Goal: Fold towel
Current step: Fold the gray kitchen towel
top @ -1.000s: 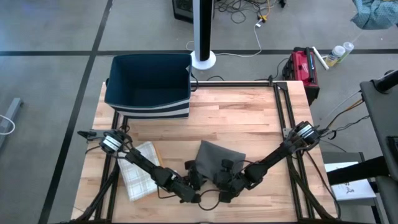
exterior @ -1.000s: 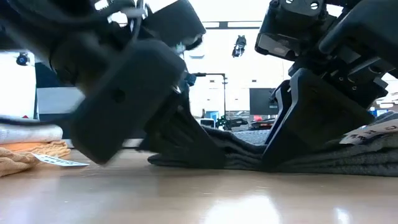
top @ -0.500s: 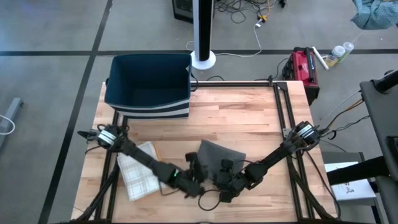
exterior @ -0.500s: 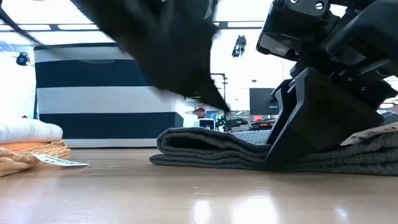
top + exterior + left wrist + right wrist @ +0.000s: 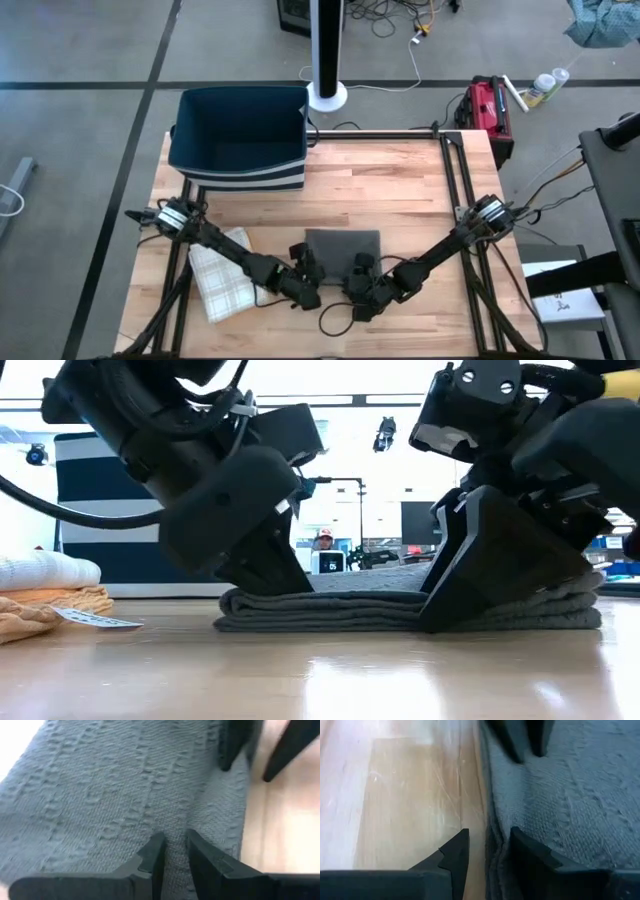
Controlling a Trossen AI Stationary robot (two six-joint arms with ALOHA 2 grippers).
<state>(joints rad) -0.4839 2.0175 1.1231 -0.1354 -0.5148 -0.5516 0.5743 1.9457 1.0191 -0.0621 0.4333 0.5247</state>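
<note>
The grey knitted towel [image 5: 342,248] lies as a flat, folded rectangle of several layers near the table's near edge, and the low view shows it as a low stack [image 5: 350,610]. My left gripper [image 5: 308,280] is down on its near left part, its fingers almost together. My right gripper [image 5: 358,283] is at the near edge, right of the left one, with its fingers astride that edge. Each wrist view shows the other arm's fingers farther off on the cloth. My left gripper [image 5: 175,852] slants down from the near side onto the towel's top layer [image 5: 172,827] by the near left corner; a thin ridge of cloth sits between the fingertips. The towel stays flat on the table. My right gripper [image 5: 490,852] is astride the towel's near edge [image 5: 492,827], several layers thick, slanting down from the near side. One finger [image 5: 455,852] is on the wood side, the other [image 5: 535,855] on the cloth; the towel rests on the table.
A dark blue bin with a striped band [image 5: 240,135] stands at the far left. A cream checked cloth [image 5: 222,275] lies left of the towel, under the left arm; the low view shows folded cloths [image 5: 45,595] there. Bare wood [image 5: 390,190] lies beyond the towel.
My left gripper rose off the towel, moved toward the far edge and came down again on the near left part. The towel, skewed with a raised corner before, now lies as a squared, flat rectangle. My right gripper kept its place.
</note>
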